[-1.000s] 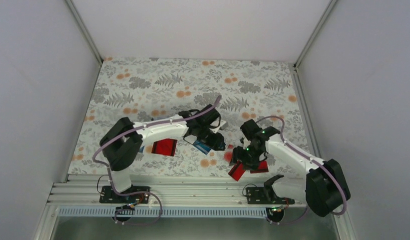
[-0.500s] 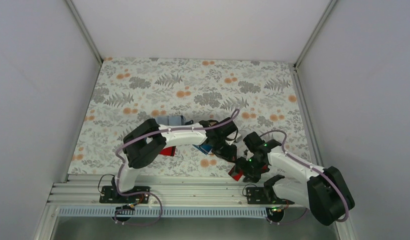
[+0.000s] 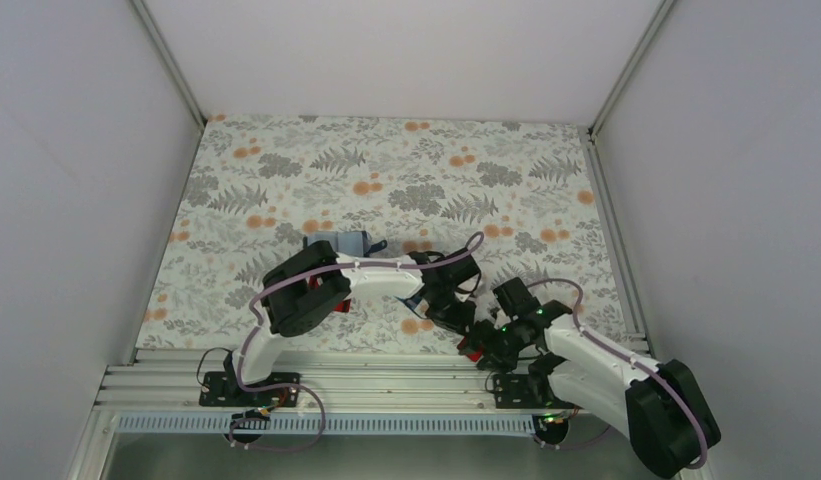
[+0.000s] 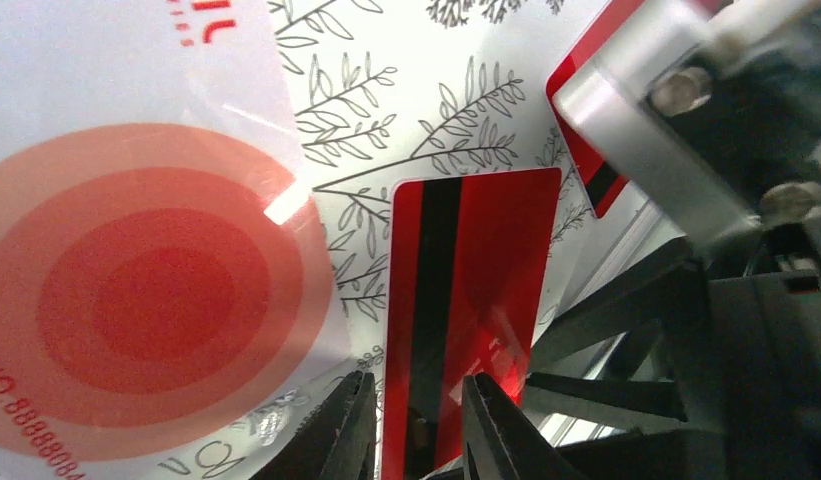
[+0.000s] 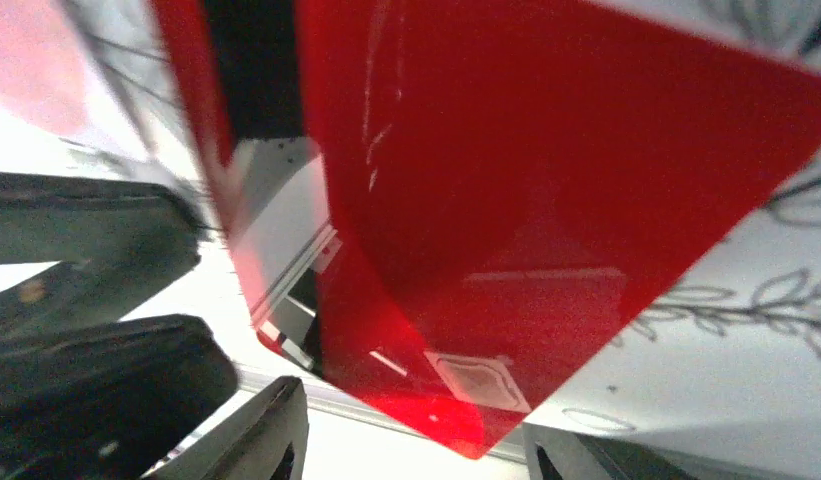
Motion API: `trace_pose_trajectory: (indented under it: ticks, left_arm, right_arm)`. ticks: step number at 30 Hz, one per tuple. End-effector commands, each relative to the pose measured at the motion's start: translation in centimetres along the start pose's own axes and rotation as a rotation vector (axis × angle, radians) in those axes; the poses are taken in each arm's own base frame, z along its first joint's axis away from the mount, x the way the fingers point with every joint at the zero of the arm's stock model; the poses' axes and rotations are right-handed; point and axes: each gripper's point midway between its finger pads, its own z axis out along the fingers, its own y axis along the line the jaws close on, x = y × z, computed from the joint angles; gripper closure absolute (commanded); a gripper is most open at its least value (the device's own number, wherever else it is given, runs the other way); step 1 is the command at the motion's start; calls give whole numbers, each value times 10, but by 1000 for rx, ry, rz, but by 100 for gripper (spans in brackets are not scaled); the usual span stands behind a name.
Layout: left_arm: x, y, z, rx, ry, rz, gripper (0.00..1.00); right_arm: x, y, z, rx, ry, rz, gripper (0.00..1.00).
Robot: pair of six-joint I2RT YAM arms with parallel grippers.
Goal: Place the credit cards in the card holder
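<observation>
Striped red card [image 4: 466,290] at 12 o'clock beyond narrowly parted left gripper [image 4: 418,425], right gripper [image 5: 416,440] flanking red card [image 5: 546,200], grip unclear

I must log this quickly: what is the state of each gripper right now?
Left gripper: jaws narrow over the end of the red striped card; a grip cannot be told.
Right gripper: closing on a red card.
</observation>
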Motion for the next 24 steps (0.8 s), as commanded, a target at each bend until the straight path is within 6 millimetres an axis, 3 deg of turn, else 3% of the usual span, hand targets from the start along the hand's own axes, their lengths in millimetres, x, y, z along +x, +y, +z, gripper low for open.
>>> trace_pose_trajectory:
  ticks: [1,12,24]
  left_arm:
    - [21,9,16,-34,43,-38,76]
    - [44,14,24,0,74,-85,76]
    - [44,13,24,6,70,-82,77]
  right_arm:
    - [-13,10,8,-98,-60,6,47]
    - [-21,24,-8,-163,-142,-17,70]
    - [-18,40,-28,-179,-161,-70,78]
